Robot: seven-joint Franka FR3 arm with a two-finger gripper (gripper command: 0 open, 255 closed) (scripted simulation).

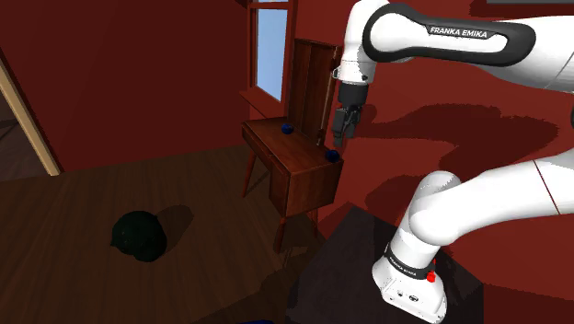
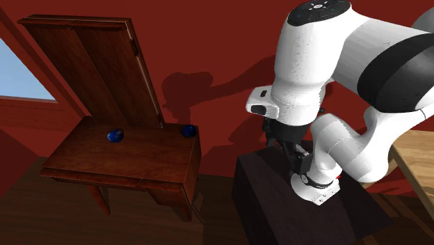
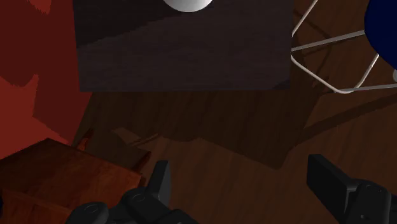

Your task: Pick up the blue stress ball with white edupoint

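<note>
Two blue balls lie on a dark wooden desk (image 1: 294, 161) (image 2: 132, 163). One ball (image 1: 287, 127) (image 2: 115, 135) shows a pale mark and sits mid-desk near the upright back panel. The other ball (image 1: 332, 156) (image 2: 188, 130) lies at the desk corner closest to the arm. My black gripper (image 1: 338, 140) (image 2: 291, 154) (image 3: 245, 191) hangs open with nothing between its fingers, above the gap between desk and stand, apart from both balls. Past the fingers the wrist view shows wooden floor, with a desk corner (image 3: 44, 172) off to one side.
The desk's tall back panel (image 2: 104, 62) leans up against the red wall beside a window (image 1: 269, 51). A black rounded object (image 1: 138, 235) lies on the floor. The dark stand (image 2: 292, 202) (image 3: 184, 57) is close by. A blue thing on a white wire frame (image 3: 382, 25) stands beside it.
</note>
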